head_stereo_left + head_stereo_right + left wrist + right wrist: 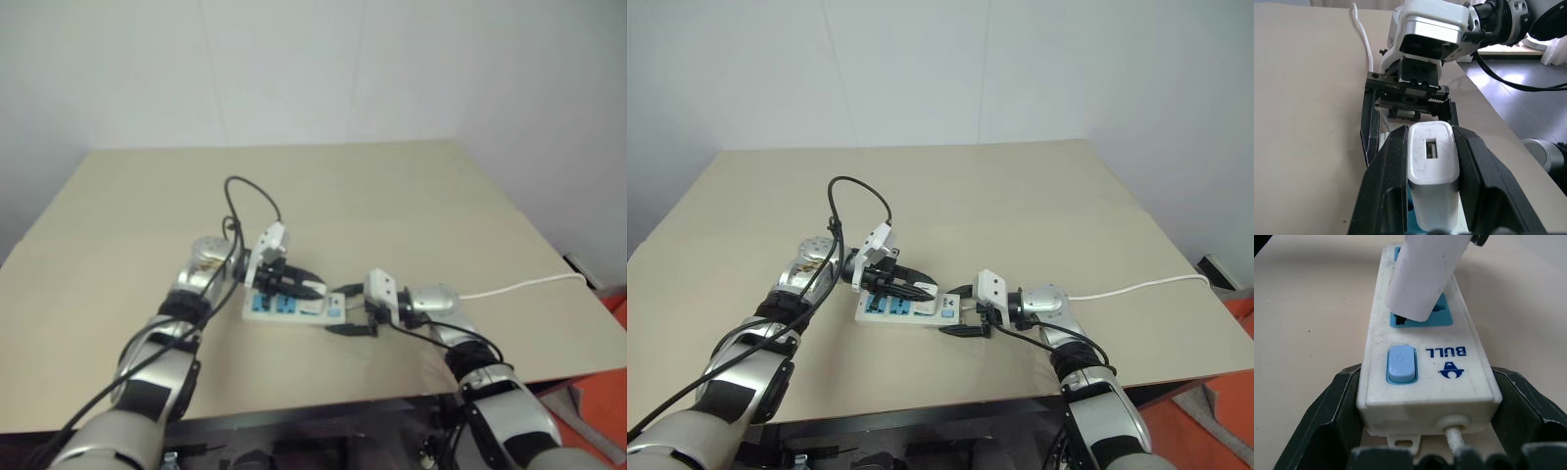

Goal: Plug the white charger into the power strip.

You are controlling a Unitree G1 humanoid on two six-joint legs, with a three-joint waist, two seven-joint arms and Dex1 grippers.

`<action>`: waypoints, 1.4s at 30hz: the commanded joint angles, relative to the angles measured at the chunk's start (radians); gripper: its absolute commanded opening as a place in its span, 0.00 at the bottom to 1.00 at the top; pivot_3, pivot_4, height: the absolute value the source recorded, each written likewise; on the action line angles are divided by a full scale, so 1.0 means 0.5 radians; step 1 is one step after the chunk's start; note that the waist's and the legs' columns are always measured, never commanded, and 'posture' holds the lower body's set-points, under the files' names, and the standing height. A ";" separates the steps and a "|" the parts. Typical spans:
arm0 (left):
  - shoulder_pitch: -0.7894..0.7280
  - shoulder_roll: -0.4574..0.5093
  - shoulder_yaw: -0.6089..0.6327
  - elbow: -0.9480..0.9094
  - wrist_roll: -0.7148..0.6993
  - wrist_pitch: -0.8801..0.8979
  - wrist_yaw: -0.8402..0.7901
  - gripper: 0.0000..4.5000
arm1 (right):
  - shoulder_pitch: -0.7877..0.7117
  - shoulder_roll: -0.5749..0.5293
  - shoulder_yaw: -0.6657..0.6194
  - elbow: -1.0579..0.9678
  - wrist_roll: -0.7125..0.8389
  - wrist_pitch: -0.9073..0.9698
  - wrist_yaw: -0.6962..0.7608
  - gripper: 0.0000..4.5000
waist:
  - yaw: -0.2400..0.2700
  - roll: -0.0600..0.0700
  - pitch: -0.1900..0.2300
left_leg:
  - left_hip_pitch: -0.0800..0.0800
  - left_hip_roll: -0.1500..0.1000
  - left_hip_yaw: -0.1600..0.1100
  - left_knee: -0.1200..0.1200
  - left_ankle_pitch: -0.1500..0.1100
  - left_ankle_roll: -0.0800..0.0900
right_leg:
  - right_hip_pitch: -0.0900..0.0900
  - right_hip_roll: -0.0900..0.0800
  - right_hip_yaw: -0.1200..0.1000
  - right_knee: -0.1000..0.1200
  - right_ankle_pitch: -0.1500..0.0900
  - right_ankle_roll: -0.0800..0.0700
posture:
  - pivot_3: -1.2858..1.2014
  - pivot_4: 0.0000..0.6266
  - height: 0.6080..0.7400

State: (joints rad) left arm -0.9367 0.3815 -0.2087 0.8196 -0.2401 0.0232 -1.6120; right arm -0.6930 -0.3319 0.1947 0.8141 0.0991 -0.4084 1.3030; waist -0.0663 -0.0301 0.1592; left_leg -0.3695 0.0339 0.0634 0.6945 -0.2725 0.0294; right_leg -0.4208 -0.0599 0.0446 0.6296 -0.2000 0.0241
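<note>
Left gripper (1432,161), fingers clamped on the two long sides of the white charger (1433,169), whose exposed end face carries a small rectangular port; the charger hangs tilted over the power strip (1422,367), its lower end at the blue socket face (1437,316) nearest the switch, whether seated cannot be told; right gripper (1425,426), jaws spread wide, one black finger (1334,411) along each long side of the strip's switch end, holding that end; pale blue switch (1400,363) and blue printed logo (1449,360) lie between that socket and the end wall, from which the thin white cord (519,286) leaves toward 3 o'clock across the tan table (392,186); in the head views the strip (906,311) lies near the table's 6 o'clock edge, left gripper (911,289) over it from 9 o'clock, right gripper (965,311) at its 3 o'clock end; a black cable (857,196) loops above the left wrist
</note>
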 commanded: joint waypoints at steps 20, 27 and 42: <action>0.542 0.185 0.102 -0.312 0.059 -0.305 0.071 0.23 | 0.060 -0.030 0.069 0.039 -0.073 -0.016 0.000 0.76 | -0.012 -0.002 -0.012 | 0.003 0.002 0.000 -0.005 0.000 0.000 | -0.001 0.000 0.002 -0.001 0.000 -0.001 | 0.52 0.24 1.00; 0.490 0.183 -0.011 -0.184 0.181 -0.523 0.179 0.23 | 0.047 -0.029 0.075 0.059 -0.080 -0.022 -0.007 0.76 | -0.004 -0.002 -0.036 | 0.005 0.002 0.000 -0.007 -0.001 0.000 | 0.001 0.000 0.001 -0.001 -0.001 -0.003 | 0.52 0.24 1.00; 0.306 0.164 -0.206 0.058 0.282 -0.563 0.220 0.23 | 0.071 -0.026 0.096 0.054 -0.099 -0.022 -0.038 0.76 | 0.009 0.002 -0.050 | 0.036 0.001 0.000 -0.016 -0.001 0.000 | 0.034 0.000 0.001 -0.008 -0.014 0.007 | 0.52 0.24 1.00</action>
State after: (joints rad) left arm -0.8222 0.4237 -0.2791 0.7524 -0.2164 -0.2698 -1.5412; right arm -0.6841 -0.3285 0.2228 0.8427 0.0809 -0.4135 1.2584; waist -0.0617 -0.0293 0.1344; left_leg -0.3508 0.0344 0.0632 0.6858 -0.2728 0.0292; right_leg -0.4036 -0.0602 0.0452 0.6254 -0.2076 0.0280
